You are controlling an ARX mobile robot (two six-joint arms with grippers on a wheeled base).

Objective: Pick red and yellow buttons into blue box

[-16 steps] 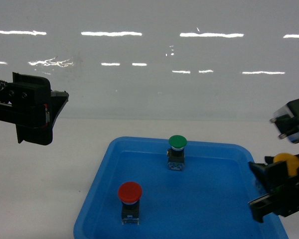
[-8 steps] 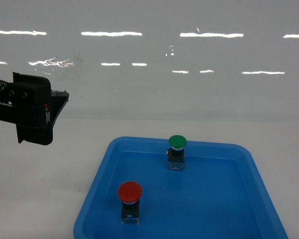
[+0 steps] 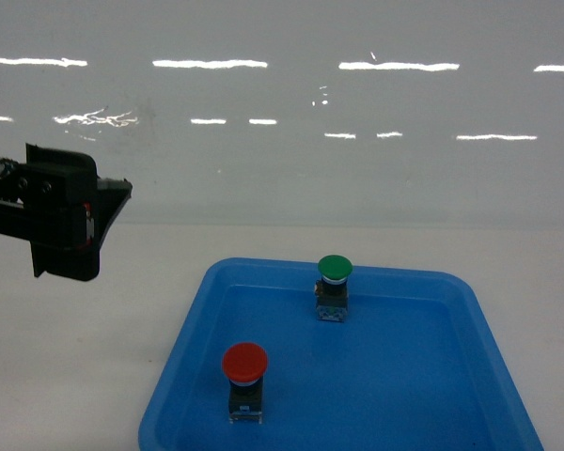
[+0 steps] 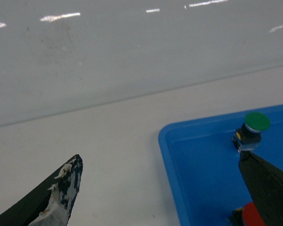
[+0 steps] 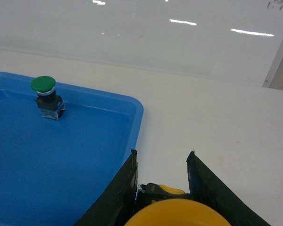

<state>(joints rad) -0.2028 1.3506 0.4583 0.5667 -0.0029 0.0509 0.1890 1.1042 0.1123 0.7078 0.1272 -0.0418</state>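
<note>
Left gripper (image 4: 155,188) hovers wide open beside the box (image 3: 432,395).
Right gripper (image 5: 162,181) clamps the yellow button (image 5: 174,214); red button (image 3: 244,362) sits in the box.

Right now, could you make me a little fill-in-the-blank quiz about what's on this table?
1. The red button stands inside the ____ box.
2. The button at the box's far side has a ____ cap.
3. The right hand is closed on the ____ button.
4. The left hand holds ____.

Missing words: blue; green; yellow; nothing
</note>
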